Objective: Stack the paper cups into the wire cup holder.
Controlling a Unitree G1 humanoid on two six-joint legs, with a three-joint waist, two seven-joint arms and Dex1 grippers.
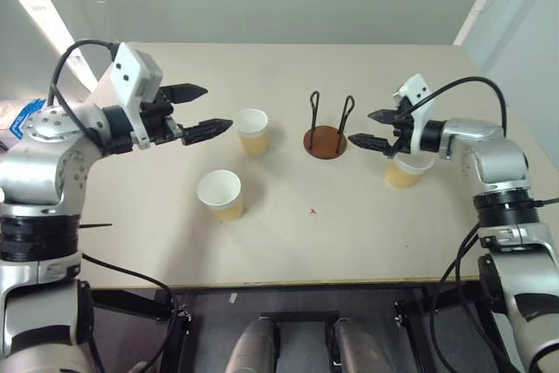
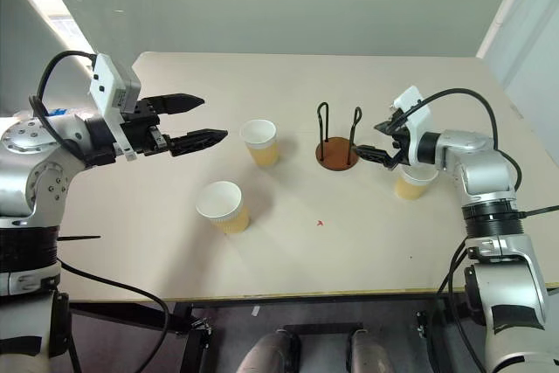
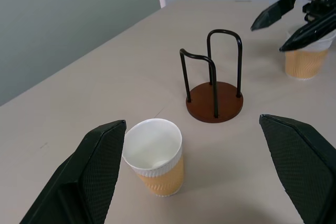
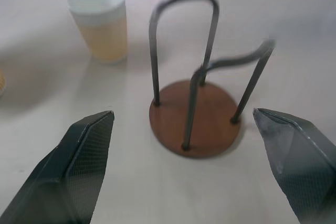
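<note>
The wire cup holder [image 1: 326, 133] is standing upright near the middle of the beige table [image 1: 288, 242], its reddish-brown disc base lying flat and its two black wire loops rising from it with nothing between them. Three paper cups are sitting upright and apart from it on the table. The nearest cup [image 1: 251, 131] is standing just to the holder's left, open end up. A second cup [image 1: 220, 194] is resting farther to the left of the holder and closer to the table's front edge. The third cup [image 1: 408, 169] is sitting to the holder's right, partly hidden under the right arm. The left gripper [image 1: 197, 112] is hovering to the left of the holder, just short of the nearest cup, with its two black fingers spread wide and holding nothing. The right gripper [image 1: 374, 128] is hanging just to the right of the holder, above the third cup, its fingers also standing wide apart and empty, and they are pointing toward the wire loops.
</note>
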